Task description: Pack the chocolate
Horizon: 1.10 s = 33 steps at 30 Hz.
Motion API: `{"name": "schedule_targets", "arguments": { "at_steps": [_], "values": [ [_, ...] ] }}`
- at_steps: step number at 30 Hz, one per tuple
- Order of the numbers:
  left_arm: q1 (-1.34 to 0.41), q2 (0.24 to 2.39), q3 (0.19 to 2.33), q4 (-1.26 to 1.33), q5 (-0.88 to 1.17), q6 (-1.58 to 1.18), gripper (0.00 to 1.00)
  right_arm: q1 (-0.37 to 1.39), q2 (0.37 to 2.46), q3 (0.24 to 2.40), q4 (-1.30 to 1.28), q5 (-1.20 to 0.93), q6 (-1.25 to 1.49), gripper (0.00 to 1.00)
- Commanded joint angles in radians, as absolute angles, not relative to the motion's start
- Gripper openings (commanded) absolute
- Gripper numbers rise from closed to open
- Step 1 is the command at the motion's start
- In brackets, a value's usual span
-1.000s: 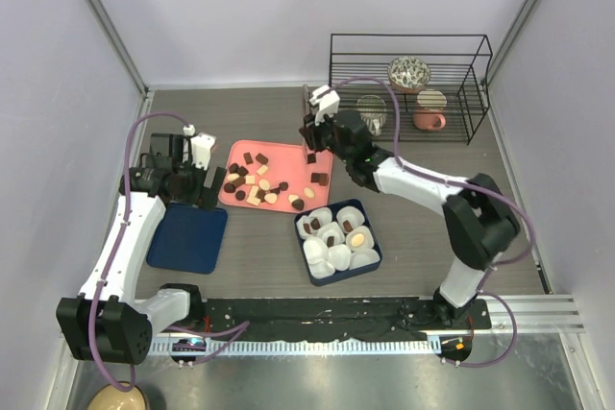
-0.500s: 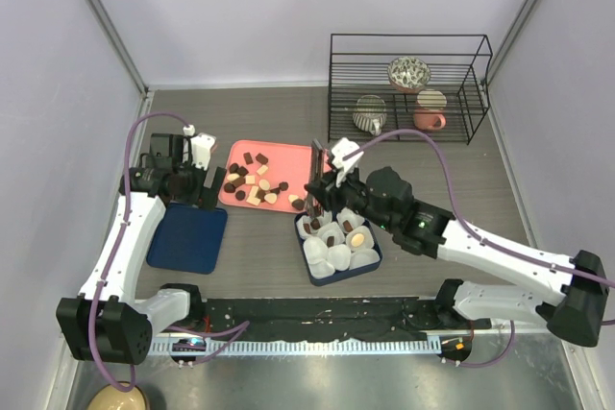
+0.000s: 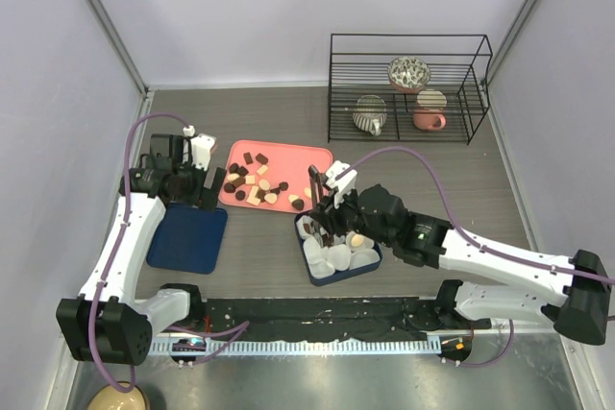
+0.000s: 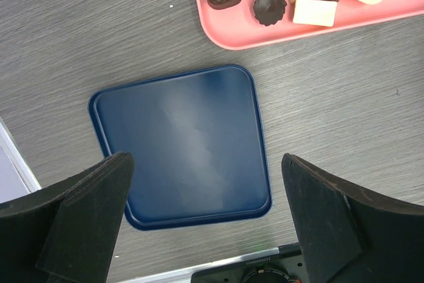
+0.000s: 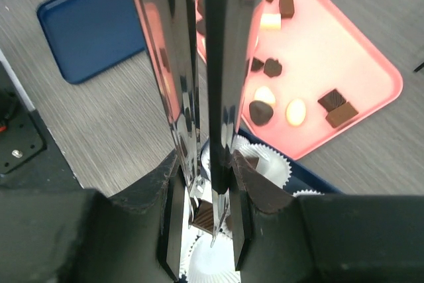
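Several dark, mid-brown and cream chocolate pieces (image 3: 252,184) lie on a pink tray (image 3: 322,153). My right gripper (image 3: 332,210) is shut on metal tongs (image 5: 218,64). The tong tips pinch a dark brown square chocolate (image 5: 205,215) just above a white paper cup (image 5: 212,270) in the blue box (image 3: 373,228). Some cups in the box hold chocolates. My left gripper (image 3: 197,189) is open and empty, above the blue lid (image 4: 182,144); its jaws stand wide apart in the left wrist view (image 4: 209,223). Tray chocolates (image 4: 270,6) show at that view's top.
A black wire rack (image 3: 408,88) with a bowl and mugs stands at the back right. The blue lid (image 3: 187,237) lies left of the pink tray. The pink tray (image 5: 371,71) lies just beyond the box in the right wrist view.
My right arm swung from the tray's far right corner down to the blue box, carrying the tongs and the dark chocolate over the cups. The left arm has not moved.
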<state>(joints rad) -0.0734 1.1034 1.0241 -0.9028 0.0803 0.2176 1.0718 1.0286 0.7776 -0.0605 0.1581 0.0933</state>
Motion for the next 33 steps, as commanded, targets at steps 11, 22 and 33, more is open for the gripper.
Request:
{"name": "schedule_targets", "arguments": {
  "at_steps": [11, 22, 33],
  "values": [
    [-0.072, 1.077, 1.006, -0.876, 0.075, 0.238, 1.0, 1.075, 1.143, 0.758, 0.167, 0.124, 0.129, 0.25],
    [-0.072, 1.075, 1.0, -0.868, 0.077, 0.236, 1.0, 1.077, 1.126, 0.761, 0.16, 0.127, 0.124, 0.47],
    [-0.071, 1.069, 0.999, -0.873, 0.08, 0.23, 1.0, 1.077, 1.092, 0.834, 0.147, 0.158, 0.069, 0.43]
  ]
}}
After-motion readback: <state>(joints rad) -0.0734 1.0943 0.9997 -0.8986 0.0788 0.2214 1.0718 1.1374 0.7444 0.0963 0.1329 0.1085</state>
